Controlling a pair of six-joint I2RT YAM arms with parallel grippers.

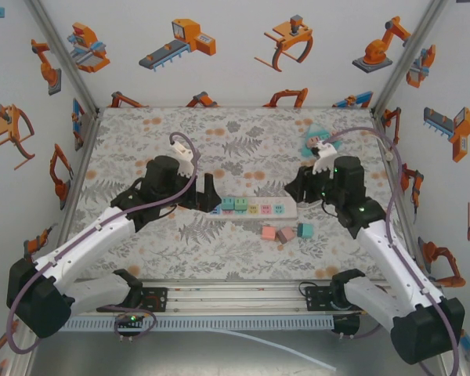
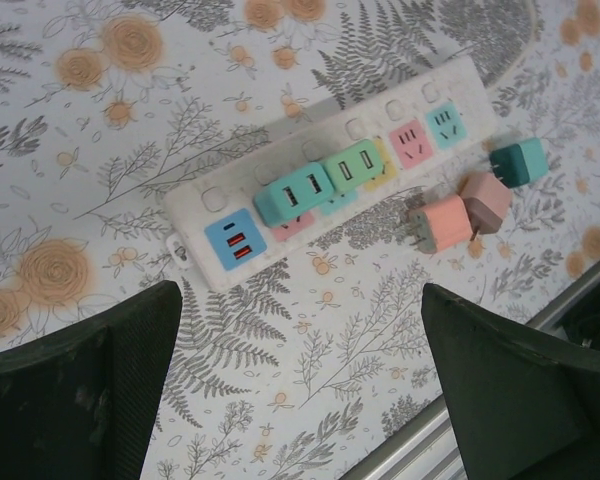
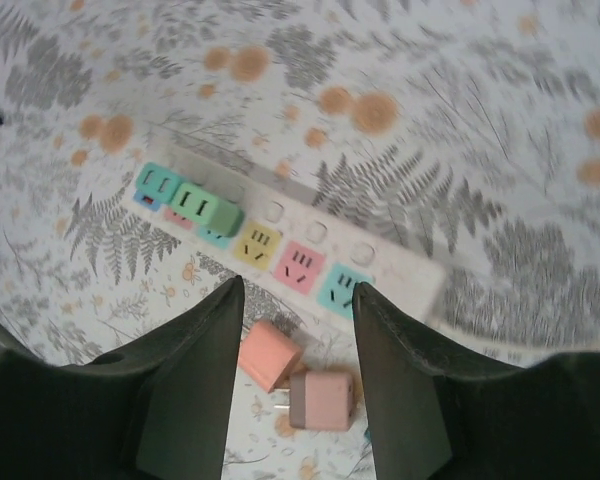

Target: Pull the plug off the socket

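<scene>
Left tool (image 2: 300,295) stands wide open and empty, just off the USB end of the power strip (image 2: 270,170). Right tool (image 3: 295,300) is partly open, also empty, above the strip's opposite end. The strip is a smooth white plastic bar lying on the floral-printed desk (image 2: 80,150). A boxy teal plug (image 2: 295,192) and a green plug (image 2: 352,165) sit seated in it, side by side. Two loose pink cubes (image 2: 440,222) lie beside the strip, apparently touching.

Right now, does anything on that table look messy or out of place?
A salmon plug, a pink plug and a teal plug lie loose, tipped over, beside the power strip. Nothing else stands out.
</scene>
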